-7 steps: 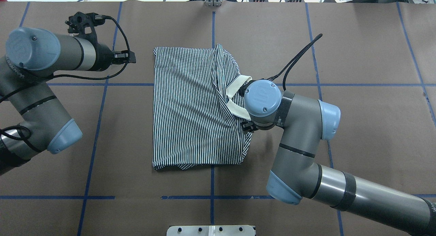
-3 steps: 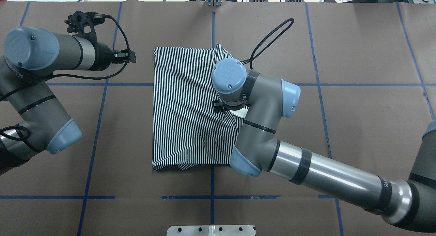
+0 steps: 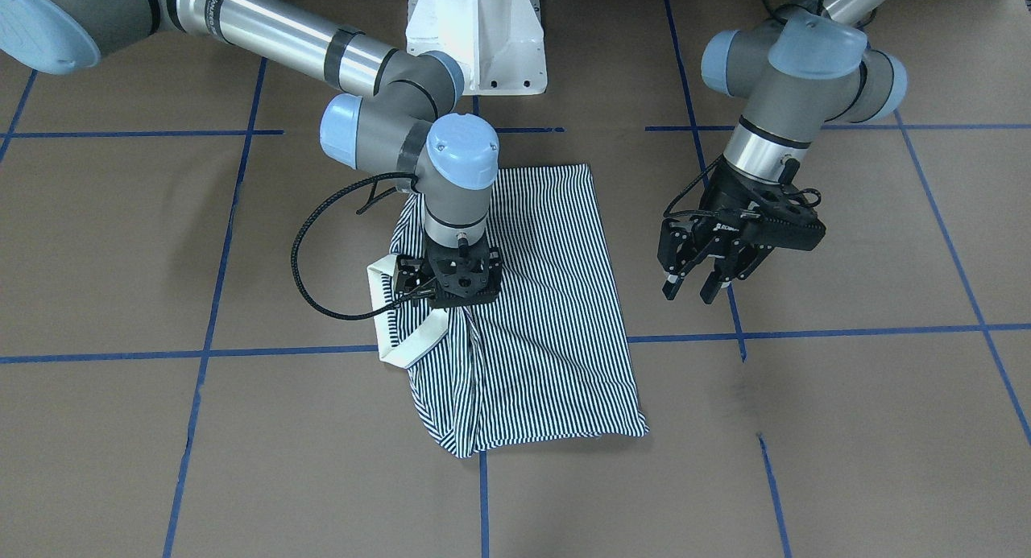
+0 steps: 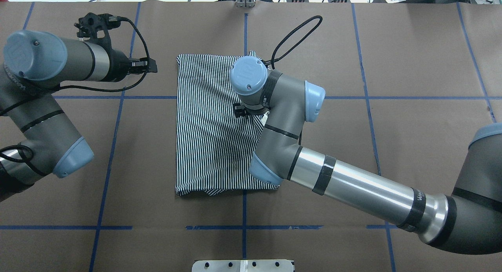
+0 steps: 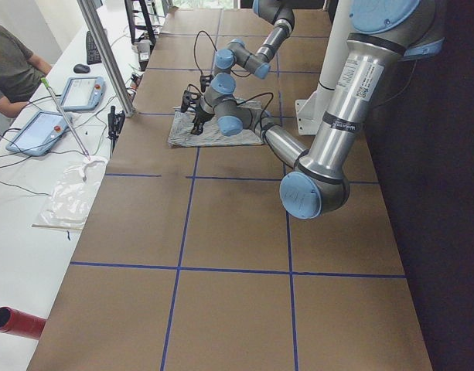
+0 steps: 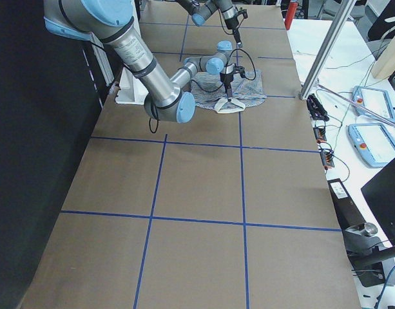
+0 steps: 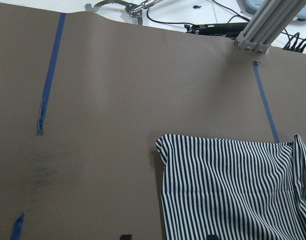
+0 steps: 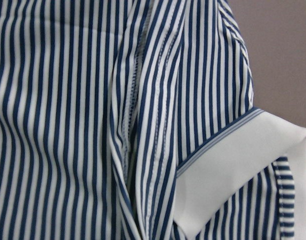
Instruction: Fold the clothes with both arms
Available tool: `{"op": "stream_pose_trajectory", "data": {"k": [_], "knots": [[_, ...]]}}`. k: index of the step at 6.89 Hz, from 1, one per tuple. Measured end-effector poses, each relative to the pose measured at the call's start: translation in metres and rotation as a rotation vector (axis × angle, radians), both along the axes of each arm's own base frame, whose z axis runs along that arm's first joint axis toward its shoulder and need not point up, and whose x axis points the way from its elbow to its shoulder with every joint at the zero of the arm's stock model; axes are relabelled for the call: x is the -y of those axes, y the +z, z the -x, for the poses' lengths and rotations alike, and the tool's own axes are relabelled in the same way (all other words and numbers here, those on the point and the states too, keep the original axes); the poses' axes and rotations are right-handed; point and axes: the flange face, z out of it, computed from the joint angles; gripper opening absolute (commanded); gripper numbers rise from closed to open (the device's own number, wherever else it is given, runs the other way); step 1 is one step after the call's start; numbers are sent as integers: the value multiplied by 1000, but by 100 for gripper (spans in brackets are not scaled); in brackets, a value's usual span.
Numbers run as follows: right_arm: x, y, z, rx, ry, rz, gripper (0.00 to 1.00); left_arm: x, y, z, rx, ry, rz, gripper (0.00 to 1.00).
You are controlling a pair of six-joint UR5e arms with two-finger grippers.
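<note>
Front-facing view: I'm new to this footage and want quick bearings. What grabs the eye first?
The striped polo shirt, folded into a rectangle at the table's middle, with its cream collar sticking out on the robot's right. The right claw stands straight down on the cloth beside that collar. The left claw hangs open above bare table, off the shirt's other edge.

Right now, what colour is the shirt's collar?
Plain cream-white; the collar shows best in the right wrist view.
</note>
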Motion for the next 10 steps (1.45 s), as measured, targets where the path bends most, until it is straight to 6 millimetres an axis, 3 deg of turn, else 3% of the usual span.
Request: {"op": "stream_pose_trajectory", "data": {"k": [2, 4, 5, 6, 7, 8, 9, 10], "knots": [[23, 25, -23, -32, -9, -2, 100, 0, 0, 0, -2, 0, 0, 59], [40, 58, -62, -44, -35, 21, 100, 0, -1, 0, -2, 1, 0, 59], [39, 57, -75, -39, -39, 23, 100, -1, -1, 0, -3, 2, -1, 59], [34, 42, -85, -19, -23, 27, 100, -2, -4, 1, -6, 2, -5, 59], [15, 25, -88, 24, 39, 59, 100, -4, -8, 3, -15, 7, -10, 58], [-19, 13, -79, 76, 134, 118, 94, -6, -12, 4, -22, 14, -13, 58], [-61, 5, -66, 121, 223, 173, 83, -7, -13, 5, -25, 17, -14, 58], [-102, 2, -58, 161, 299, 233, 82, -7, -13, 6, -26, 17, -13, 58]]}}
